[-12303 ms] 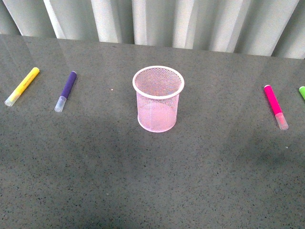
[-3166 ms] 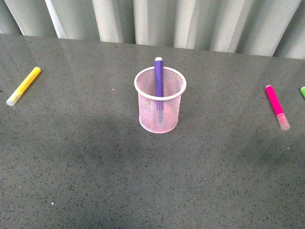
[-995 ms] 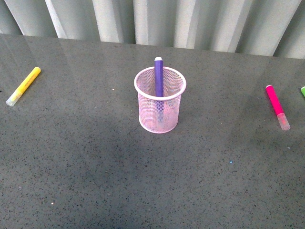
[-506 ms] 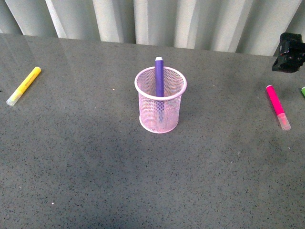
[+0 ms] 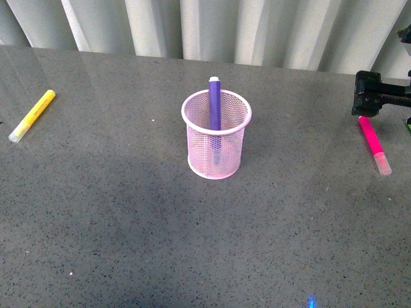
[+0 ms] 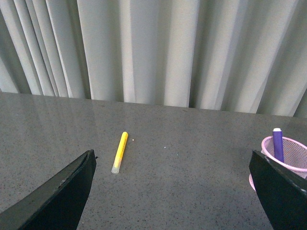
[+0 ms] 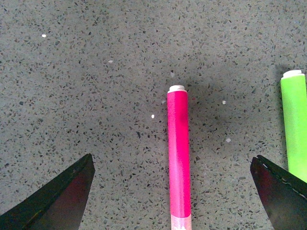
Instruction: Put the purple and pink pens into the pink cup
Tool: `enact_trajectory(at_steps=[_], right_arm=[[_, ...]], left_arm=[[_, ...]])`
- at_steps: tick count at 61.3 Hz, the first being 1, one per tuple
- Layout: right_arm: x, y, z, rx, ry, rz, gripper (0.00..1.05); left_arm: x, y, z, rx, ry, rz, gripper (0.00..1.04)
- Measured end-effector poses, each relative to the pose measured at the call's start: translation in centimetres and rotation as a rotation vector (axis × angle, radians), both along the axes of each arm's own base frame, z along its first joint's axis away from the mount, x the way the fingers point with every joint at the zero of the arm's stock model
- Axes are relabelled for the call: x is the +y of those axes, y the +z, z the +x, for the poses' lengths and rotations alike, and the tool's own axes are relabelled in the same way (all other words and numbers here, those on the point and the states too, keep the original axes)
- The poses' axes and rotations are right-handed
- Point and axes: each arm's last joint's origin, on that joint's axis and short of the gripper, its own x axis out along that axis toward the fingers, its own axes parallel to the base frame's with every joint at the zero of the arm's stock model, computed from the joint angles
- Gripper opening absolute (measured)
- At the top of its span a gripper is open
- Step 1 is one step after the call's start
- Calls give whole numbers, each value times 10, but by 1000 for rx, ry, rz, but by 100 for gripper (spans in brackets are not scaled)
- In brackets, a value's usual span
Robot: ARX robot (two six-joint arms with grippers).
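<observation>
The pink cup (image 5: pixel 199 151) stands upright mid-table, and the purple pen (image 5: pixel 214 106) stands inside it with its top above the rim. The pink pen (image 5: pixel 371 140) lies flat on the table at the far right. My right gripper (image 5: pixel 384 99) hovers just above that pen's far end, open. In the right wrist view the pink pen (image 7: pixel 178 153) runs straight between the spread fingers of the right gripper (image 7: pixel 172 201), untouched. My left gripper (image 6: pixel 172 201) is open and holds nothing; its view shows the pink cup (image 6: pixel 292 160) and the purple pen (image 6: pixel 277 143) at one side.
A yellow marker (image 5: pixel 31 116) lies at the far left of the dark speckled table (image 5: pixel 128 212). A green marker (image 7: pixel 294 124) lies parallel to the pink pen, close beside it at the table's right edge. Grey curtains (image 5: pixel 205 25) hang behind the table.
My right gripper has come into the front view from the right and dropped lower over the pink pen's far end. The purple pen, lying on the table 12 s ago, stands in the cup.
</observation>
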Motion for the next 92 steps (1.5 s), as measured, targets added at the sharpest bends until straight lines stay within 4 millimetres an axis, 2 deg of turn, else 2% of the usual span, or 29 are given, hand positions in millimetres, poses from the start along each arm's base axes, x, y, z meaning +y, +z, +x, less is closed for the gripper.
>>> enact_trajectory(at_steps=[21,43,55,78,80,87,92], right_arm=[[-3,-8,15,5,-7,-6,98],[8,-28,32,42,13,-2,98],[9,-38,34,63,7,-9,98],[10,-42,37,102,22,-45,98],[11,-42,37,105,24,-46,96],[12,-42,37,130,53,-55,72],[14,-42,36,142,67,-56,60]], left_arm=[[0,0,0,0,0,0,98],[0,0,0,0,0,0,98],[0,0,0,0,0,0,98],[0,0,0,0,0,0,98],[0,0,0,0,0,0,98],[0,0,0,0,0,0,98],[0,0,0,0,0,0,98]])
